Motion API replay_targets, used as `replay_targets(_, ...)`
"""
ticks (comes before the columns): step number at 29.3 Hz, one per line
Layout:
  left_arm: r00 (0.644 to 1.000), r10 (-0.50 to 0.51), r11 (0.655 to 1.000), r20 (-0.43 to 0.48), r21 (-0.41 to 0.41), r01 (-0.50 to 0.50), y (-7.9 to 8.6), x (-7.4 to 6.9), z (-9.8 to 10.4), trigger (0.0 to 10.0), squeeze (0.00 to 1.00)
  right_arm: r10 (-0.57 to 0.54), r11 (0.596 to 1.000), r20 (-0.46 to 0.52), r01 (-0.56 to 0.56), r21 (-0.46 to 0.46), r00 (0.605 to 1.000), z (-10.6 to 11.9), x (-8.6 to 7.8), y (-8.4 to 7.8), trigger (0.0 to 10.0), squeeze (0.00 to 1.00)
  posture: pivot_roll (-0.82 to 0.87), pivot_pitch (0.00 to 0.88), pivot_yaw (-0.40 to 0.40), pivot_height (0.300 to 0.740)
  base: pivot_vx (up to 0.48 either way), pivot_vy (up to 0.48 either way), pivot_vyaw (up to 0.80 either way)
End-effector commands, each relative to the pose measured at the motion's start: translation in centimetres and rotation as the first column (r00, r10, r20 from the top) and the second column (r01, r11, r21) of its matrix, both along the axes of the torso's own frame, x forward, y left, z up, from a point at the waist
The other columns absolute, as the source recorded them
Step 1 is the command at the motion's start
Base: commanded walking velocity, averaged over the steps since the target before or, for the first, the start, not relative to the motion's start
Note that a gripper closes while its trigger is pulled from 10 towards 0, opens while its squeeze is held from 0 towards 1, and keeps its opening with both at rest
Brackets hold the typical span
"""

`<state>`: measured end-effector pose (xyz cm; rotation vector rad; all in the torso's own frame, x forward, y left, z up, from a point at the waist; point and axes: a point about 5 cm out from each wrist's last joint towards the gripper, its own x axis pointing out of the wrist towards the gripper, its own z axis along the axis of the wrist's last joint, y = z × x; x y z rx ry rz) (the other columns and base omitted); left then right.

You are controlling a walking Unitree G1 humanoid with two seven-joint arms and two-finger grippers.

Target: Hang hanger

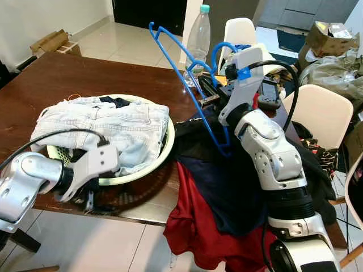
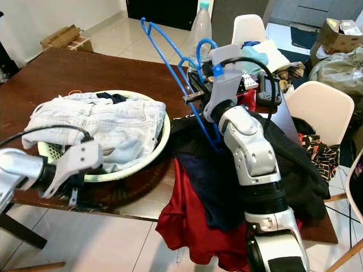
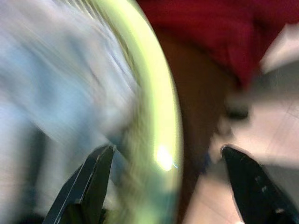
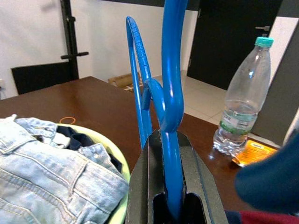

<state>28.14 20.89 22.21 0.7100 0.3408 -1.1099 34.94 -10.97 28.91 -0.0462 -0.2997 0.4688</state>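
Right arm raised and extended forward over the brown wooden table [image 1: 68, 76], forearm angled up, wrist above the pile of dark navy and red garments [image 1: 210, 209] draped over the table's near edge. Right gripper [image 4: 174, 205] clamped on the blue plastic hanger [image 1: 187, 73]: the wrist view shows the hanger's stem seated between the two black fingers [image 4: 145, 186], with the hook curving up directly beyond the fingertips. The hanger is held aloft and tilted, one shoulder pointing up and away from the robot, its lower corner reaching down to the dark garments.

Left arm low at the near table edge, elbow bent, left gripper [image 3: 168, 186] pointing at the rim of the pale green laundry basket [image 1: 164, 150]; its fingers [image 3: 91, 182] are spread wide, holding nothing, and this wrist view is motion-blurred.

The basket holds light blue denim jeans [image 1: 108, 127] heaped over its top. A clear plastic water bottle [image 1: 198, 39] with a teal cap stands on the table just beyond the hanger, beside a small orange packet [image 4: 252, 151]. White chairs [image 1: 320, 113] stand to the right of the table, and cardboard boxes [image 1: 54, 42] lie on the tiled floor beyond it.
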Motion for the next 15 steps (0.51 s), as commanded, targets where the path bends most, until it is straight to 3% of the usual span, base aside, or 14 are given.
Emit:
replay_targets(1,0.998,-0.016,0.993,0.067,-0.117,0.024,-0.4,-0.4,2.4,10.0,0.0,-0.017,1.0,0.016,0.017,-0.005,1.0,0.2,-0.1,-0.3,10.0,0.0,0.14,0.119,-0.086,0.74,0.0,0.0,0.0)
replay_targets(2,0.998,-0.016,0.993,0.067,-0.117,0.024,-0.4,-0.4,2.4,10.0,0.0,-0.017,1.0,0.016,0.017,-0.005,1.0,0.2,-0.1,-0.3,10.0,0.0,0.14,0.119,-0.086,0.74,0.0,0.0,0.0)
replay_targets(3,0.996,-0.048,0.979,0.077,-0.193,0.062,-0.5,-1.2,3.7,10.0,0.0,-0.017,1.0,0.015,0.017,-0.005,1.0,0.2,-0.1,-0.4,10.0,0.0,0.14,0.123,-0.088,0.74,0.0,0.0,0.0)
replay_targets(5,0.996,-0.048,0.979,0.077,-0.193,0.062,-0.5,-1.2,3.7,10.0,0.0,-0.017,1.0,0.015,0.017,-0.005,1.0,0.2,-0.1,-0.4,10.0,0.0,0.14,0.123,-0.088,0.74,0.0,0.0,0.0)
replay_targets(7,0.989,-0.086,0.943,0.124,-0.309,0.121,-0.1,-2.6,6.0,10.0,0.0,-0.014,1.0,0.013,0.014,-0.003,1.0,0.1,-0.1,-0.3,10.0,0.0,0.15,0.125,-0.089,0.74,0.0,0.0,0.0)
replay_targets(11,0.986,-0.08,0.931,0.144,-0.342,0.125,0.2,-2.9,6.7,10.0,0.0,-0.013,1.0,0.012,0.013,-0.003,1.0,0.1,-0.1,-0.3,10.0,0.0,0.15,0.126,-0.088,0.74,0.0,0.0,0.0)
replay_targets(12,0.976,0.045,0.918,0.215,-0.394,0.045,1.3,-2.3,7.7,10.0,0.0,-0.01,1.0,0.011,0.01,-0.001,1.0,0.1,-0.1,-0.2,10.0,0.0,0.16,0.129,-0.087,0.74,0.0,0.0,0.0)
replay_targets(13,0.929,0.238,0.874,0.283,-0.48,-0.078,2.9,-1.1,8.9,10.0,0.0,-0.008,1.0,0.01,0.008,0.0,1.0,0.1,-0.1,-0.2,10.0,0.0,0.16,0.136,-0.09,0.74,0.0,0.0,0.0)
replay_targets(14,0.859,0.415,0.795,0.3,-0.578,-0.182,4.4,-0.1,9.8,10.0,0.0,-0.007,1.0,0.009,0.007,0.001,1.0,0.1,-0.1,-0.1,10.0,0.0,0.16,0.136,-0.09,0.74,0.0,0.0,0.0)
replay_targets(15,0.859,0.415,0.795,0.3,-0.578,-0.182,4.4,-0.1,9.8,10.0,0.0,-0.007,1.0,0.009,0.007,0.001,1.0,0.1,-0.1,-0.1,10.0,0.0,0.16,0.136,-0.09,0.74,0.0,0.0,0.0)
